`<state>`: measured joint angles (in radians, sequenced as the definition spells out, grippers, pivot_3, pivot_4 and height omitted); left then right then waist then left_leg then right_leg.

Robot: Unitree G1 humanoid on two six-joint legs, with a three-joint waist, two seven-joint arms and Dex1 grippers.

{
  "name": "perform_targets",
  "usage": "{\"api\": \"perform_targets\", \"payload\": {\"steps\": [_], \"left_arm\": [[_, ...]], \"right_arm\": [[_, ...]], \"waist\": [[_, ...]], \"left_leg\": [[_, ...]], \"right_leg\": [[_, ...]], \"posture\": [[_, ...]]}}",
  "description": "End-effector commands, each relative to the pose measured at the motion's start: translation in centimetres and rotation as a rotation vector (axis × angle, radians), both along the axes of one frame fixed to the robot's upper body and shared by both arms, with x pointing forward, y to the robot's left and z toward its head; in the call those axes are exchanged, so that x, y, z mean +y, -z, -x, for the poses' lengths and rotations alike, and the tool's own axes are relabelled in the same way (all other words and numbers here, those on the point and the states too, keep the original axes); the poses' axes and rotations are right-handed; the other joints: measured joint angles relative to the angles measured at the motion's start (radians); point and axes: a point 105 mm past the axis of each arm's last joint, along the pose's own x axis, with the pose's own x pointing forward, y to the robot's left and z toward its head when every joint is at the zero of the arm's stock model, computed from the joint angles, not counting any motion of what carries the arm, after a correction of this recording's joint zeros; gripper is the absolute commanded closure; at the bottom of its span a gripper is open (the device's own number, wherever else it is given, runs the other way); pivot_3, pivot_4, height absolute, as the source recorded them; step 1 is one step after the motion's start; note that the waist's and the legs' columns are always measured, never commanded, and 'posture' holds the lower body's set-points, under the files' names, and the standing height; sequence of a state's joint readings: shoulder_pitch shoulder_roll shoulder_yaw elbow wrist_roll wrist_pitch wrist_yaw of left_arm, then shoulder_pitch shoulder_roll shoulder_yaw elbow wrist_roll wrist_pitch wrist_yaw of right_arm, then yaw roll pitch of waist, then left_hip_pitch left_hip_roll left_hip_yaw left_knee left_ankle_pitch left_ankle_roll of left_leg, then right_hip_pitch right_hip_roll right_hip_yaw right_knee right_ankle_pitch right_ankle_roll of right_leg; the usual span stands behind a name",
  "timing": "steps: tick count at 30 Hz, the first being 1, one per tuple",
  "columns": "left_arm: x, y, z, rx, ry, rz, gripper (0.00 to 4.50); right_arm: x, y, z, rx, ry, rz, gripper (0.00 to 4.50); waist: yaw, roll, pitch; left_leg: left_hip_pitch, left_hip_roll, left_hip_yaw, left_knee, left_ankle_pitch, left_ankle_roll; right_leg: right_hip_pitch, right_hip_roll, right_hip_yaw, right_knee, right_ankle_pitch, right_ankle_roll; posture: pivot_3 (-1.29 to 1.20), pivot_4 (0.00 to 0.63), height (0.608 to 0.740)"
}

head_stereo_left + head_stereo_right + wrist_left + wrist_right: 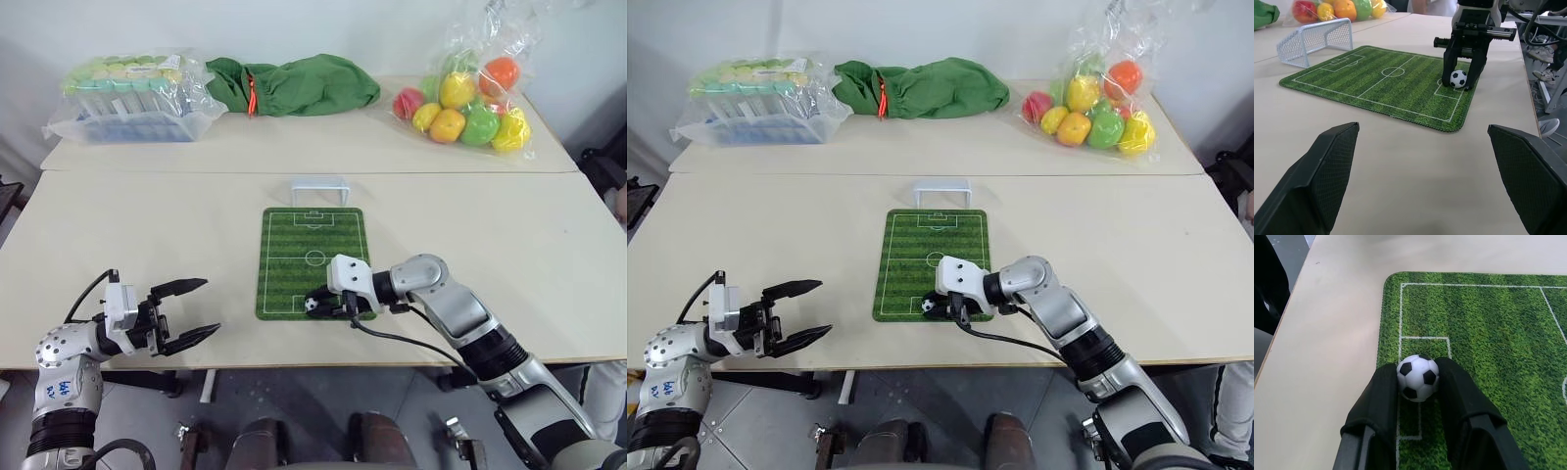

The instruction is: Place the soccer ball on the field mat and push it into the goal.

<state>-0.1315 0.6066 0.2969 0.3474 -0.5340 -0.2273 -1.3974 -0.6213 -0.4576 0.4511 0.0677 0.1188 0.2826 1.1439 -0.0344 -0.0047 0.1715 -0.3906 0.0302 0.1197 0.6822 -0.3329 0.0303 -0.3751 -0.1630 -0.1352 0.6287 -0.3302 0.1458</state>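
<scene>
- Left gripper (pixel 186 311) hung over the table top inside the near edge, jaws spread wide with nothing between them; judged parked out of the way, well apart from the play.
- Right gripper (pixel 1418 382) had its two black fingers closed on the soccer ball (pixel 1418 377), one pad against each side, ball at the fingertips.
- Ball sat low over the near penalty box of the field mat (pixel 1376 83), at or just above the grass print; contact with the mat could not be told. Judged: held here so it can be let go on the near end, with the whole pitch ahead for the push.
- Beyond the right jaws the mat ran lengthwise away; the goal (pixel 319 189) stood just past its far edge, mouth facing the ball, so a straight shove would serve.
- Farther off, well apart from both jaws: a bag of toy fruit (pixel 470 98), a green cloth bundle (pixel 294 85), a bagged pack of tubes (pixel 127 98).
- Writing: blue marks on the left forearm, not readable; no brand made out elsewhere.
</scene>
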Motion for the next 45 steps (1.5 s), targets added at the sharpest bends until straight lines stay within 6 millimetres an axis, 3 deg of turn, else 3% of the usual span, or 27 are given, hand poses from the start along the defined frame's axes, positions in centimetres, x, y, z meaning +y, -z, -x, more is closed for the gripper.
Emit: {"api": "perform_targets", "payload": {"steps": [1, 5, 11, 21, 27, 31, 33, 36, 42, 45], "left_arm": [[-0.1, -0.9, 0.2, -0.041, 0.004, 0.016, 0.00], [0.0, -1.0, 0.3, -0.038, 0.004, 0.016, 0.00], [-0.1, -1.1, 0.1, -0.040, -0.001, 0.016, 0.00], [-0.3, -1.3, -0.2, -0.044, -0.002, 0.018, 0.00], [-0.3, -1.4, -0.4, -0.044, 0.001, 0.016, 0.00], [-0.3, -1.4, -0.3, -0.042, 0.007, 0.015, 0.00], [-0.4, -1.4, -0.3, -0.040, 0.011, 0.016, 0.00], [-0.4, -1.5, -0.1, -0.038, 0.028, 0.024, 0.00], [-0.1, -2.0, 0.6, -0.030, 0.055, 0.048, 0.00], [0.4, -2.4, 1.0, -0.031, 0.056, 0.078, 0.00]], "right_arm": [[0.1, -0.7, -0.1, -0.028, -0.015, -0.010, 3.66], [-0.1, -0.6, -0.1, -0.027, -0.014, -0.006, 3.66], [-0.2, -0.9, -0.3, -0.038, -0.010, -0.015, 1.75], [0.2, -1.9, 0.1, -0.058, -0.044, -0.037, 1.75], [0.5, -4.1, -0.1, -0.123, -0.038, -0.070, 1.75], [0.7, -5.4, 0.8, -0.157, -0.054, -0.086, 1.75], [0.8, -5.5, 2.2, -0.160, -0.090, -0.090, 1.75], [0.6, -4.5, 4.0, -0.108, -0.118, -0.080, 2.33], [-0.1, -2.5, 3.9, -0.061, -0.088, -0.044, 4.27], [-0.1, -1.8, 3.5, -0.050, -0.082, -0.032, 4.45]], "waist": [[0.000, 0.000, 0.000], [0.000, 0.000, 0.000], [0.001, 0.000, 0.000], [0.002, 0.000, 0.000], [0.002, 0.000, 0.000], [0.004, 0.000, 0.000], [0.004, 0.000, 0.000], [0.009, 0.000, 0.000], [0.002, 0.000, 0.000], [0.001, 0.000, 0.000]], "left_leg": [[0.000, 0.000, 0.000, 0.000, 0.000, 0.000], [0.000, 0.000, 0.000, 0.000, 0.000, 0.000], [0.000, 0.000, 0.000, 0.000, 0.000, 0.000], [0.000, 0.000, 0.000, 0.000, 0.000, 0.000], [0.000, 0.000, 0.000, 0.000, 0.000, 0.000], [0.000, 0.000, 0.000, 0.000, 0.000, 0.000], [0.000, 0.000, 0.000, 0.000, 0.000, 0.000], [0.000, 0.000, -0.002, 0.000, 0.000, 0.000], [0.000, 0.000, 0.000, 0.000, 0.000, 0.000], [0.000, 0.001, 0.000, 0.000, 0.000, -0.001]], "right_leg": [[0.000, 0.000, 0.000, 0.000, 0.000, 0.000], [0.000, 0.000, 0.000, 0.000, 0.000, 0.000], [0.000, 0.000, 0.000, 0.000, 0.000, 0.000], [0.000, 0.000, 0.000, 0.000, 0.000, 0.000], [0.000, 0.000, 0.000, 0.000, 0.000, 0.000], [0.000, 0.000, 0.000, 0.000, 0.000, 0.000], [0.000, 0.000, 0.000, 0.000, 0.000, 0.000], [0.000, 0.000, -0.001, 0.000, 0.000, 0.000], [0.000, 0.000, 0.000, -0.001, 0.000, 0.000], [0.000, 0.001, 0.000, -0.001, 0.000, 0.000]], "posture": [[0.00, 0.150, 0.740], [0.00, 0.150, 0.740], [0.00, 0.150, 0.740], [0.00, 0.150, 0.740], [0.00, 0.150, 0.740], [0.00, 0.150, 0.740], [0.00, 0.150, 0.740], [0.00, 0.150, 0.740], [0.00, 0.150, 0.740], [0.00, 0.150, 0.740]]}}
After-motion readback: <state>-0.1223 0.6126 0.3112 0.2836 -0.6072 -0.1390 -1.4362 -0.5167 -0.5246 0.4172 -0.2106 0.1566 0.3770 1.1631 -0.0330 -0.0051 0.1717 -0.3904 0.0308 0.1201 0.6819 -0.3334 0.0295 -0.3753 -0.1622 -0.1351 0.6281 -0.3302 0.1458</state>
